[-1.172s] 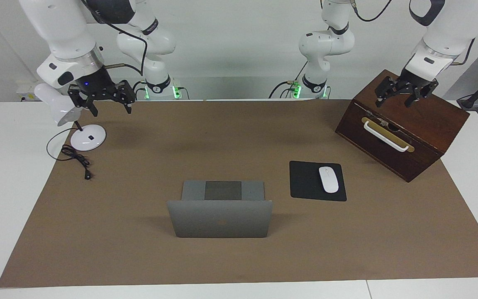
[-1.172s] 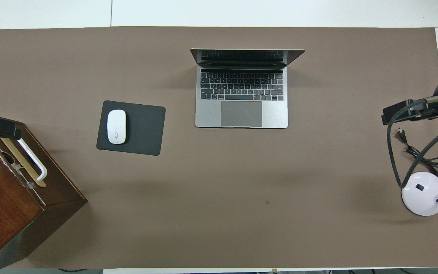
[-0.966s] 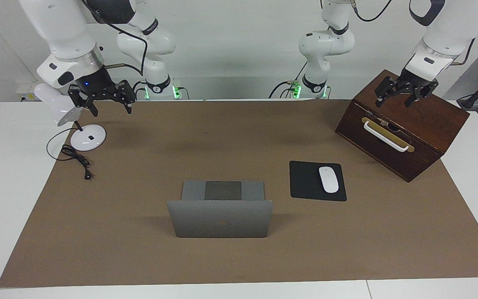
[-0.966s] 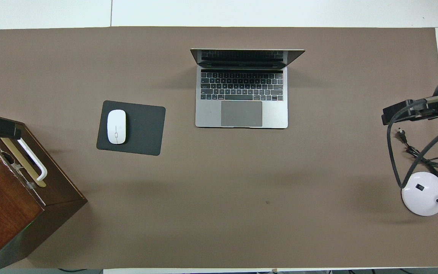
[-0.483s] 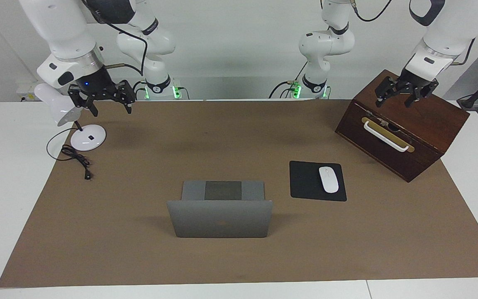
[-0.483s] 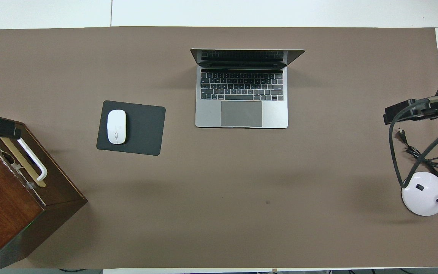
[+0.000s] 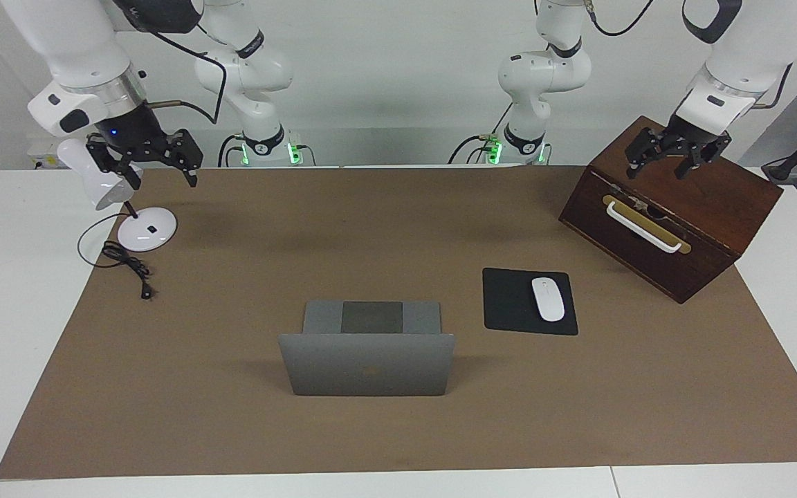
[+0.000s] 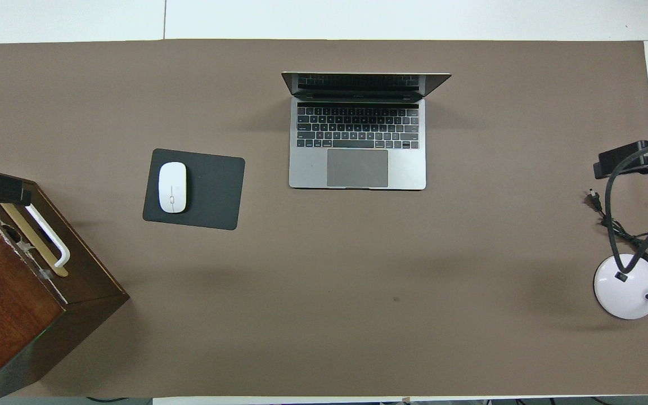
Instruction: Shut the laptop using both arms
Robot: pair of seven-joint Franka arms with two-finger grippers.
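White wall backs the two arm bases; white worktop (image 7: 11, 332) carries a brown mat (image 7: 232, 429) over most of its surface.

Wooden box (image 7: 682, 228) with a white handle sits at the corner by the left arm's base. Left tool (image 7: 676, 158) hangs over the box lid, fingers spread, holding nothing.

Laptop (image 7: 369, 363) stands open, midway between the two ends of the worktop and toward the edge away from the robots, screen facing them, lid upright or a little past it. No tool is near it.

Black mouse pad (image 7: 519, 304) with a white mouse (image 7: 548, 299) lies beside the laptop, toward the left arm's end.

Desk lamp (image 7: 141, 232) and its cord (image 7: 129, 266) sit at the corner by the right arm's base. Right tool (image 7: 153, 160) is over that corner just above the lamp, fingers spread, empty.

Risks, as judged: both arms have a long reach ahead. Right arm's cable or tool could snag the lamp neck. Left arm's path passes over the mouse. Uneven pushes on the lid would skew or slide the laptop; pressing too low risks the screen.
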